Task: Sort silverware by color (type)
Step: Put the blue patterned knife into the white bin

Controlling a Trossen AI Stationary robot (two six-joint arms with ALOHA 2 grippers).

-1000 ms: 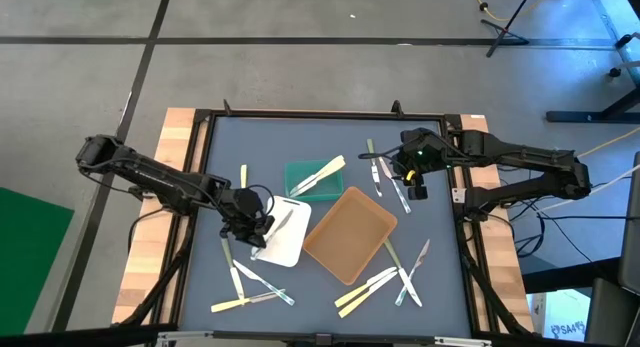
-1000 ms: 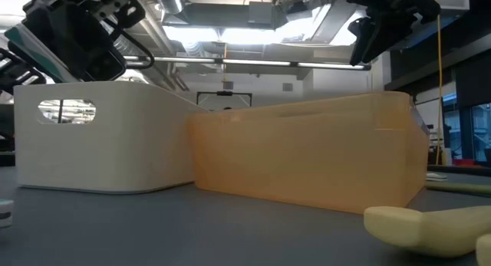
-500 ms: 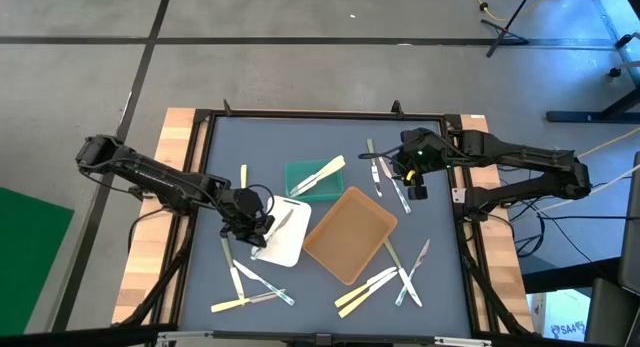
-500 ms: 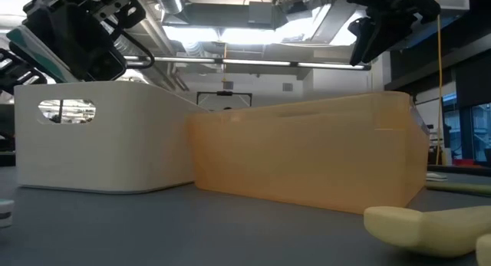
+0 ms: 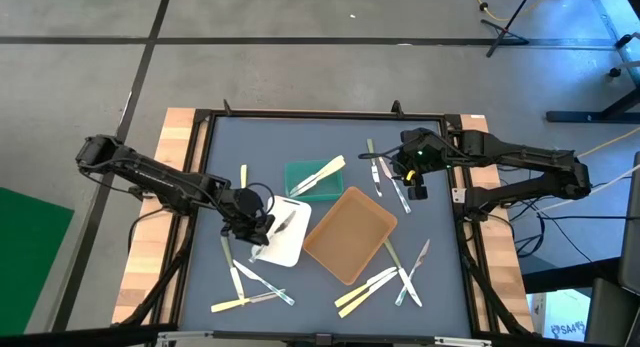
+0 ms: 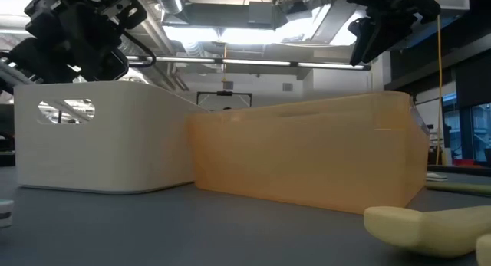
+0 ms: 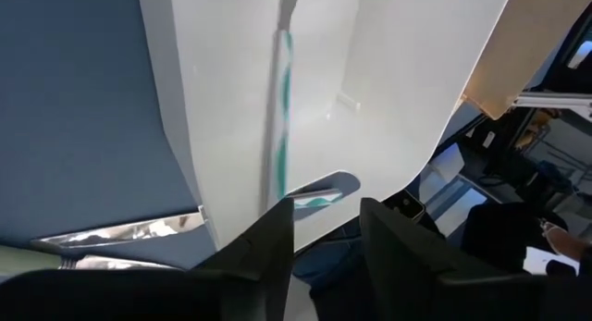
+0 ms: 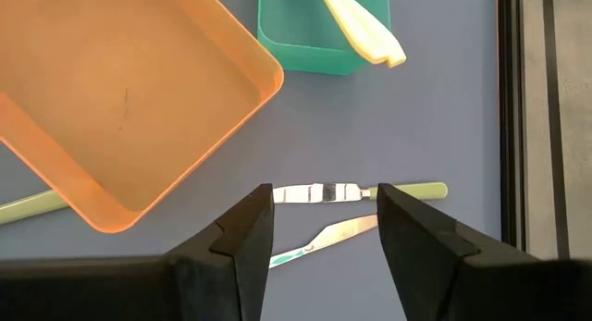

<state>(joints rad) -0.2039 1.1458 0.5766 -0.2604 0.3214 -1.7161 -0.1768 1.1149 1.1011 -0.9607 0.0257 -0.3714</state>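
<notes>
Surface: dark blue-grey table top (image 5: 330,147) inside a black frame, with grey floor around it.
Trays: shallow white plastic tray (image 5: 285,245), rectangular orange-brown plastic tray (image 5: 350,234) just beside it, small green plastic tray (image 5: 312,177) behind both.
Left gripper (image 5: 254,225): over the white tray's near-left edge; in the left wrist view its two dark fingers (image 7: 268,256) stand apart with nothing clamped between them.
Falling piece: translucent whitish utensil with a teal streak (image 7: 277,127), seen blurred against the white tray's floor just ahead of those fingers.
Right gripper (image 5: 412,179): above the table's far right part, fingers spread wide and empty; under it lie a silvery knife with a pale green handle (image 8: 356,191) and a translucent utensil (image 8: 324,236).
Silverware in trays: pale cream-yellow utensils (image 5: 322,174) lie across the green tray; one translucent piece (image 5: 284,221) lies in the white tray.
Silverware loose: a scatter (image 5: 250,287) near the front left, another (image 5: 385,282) at the front right.
</notes>
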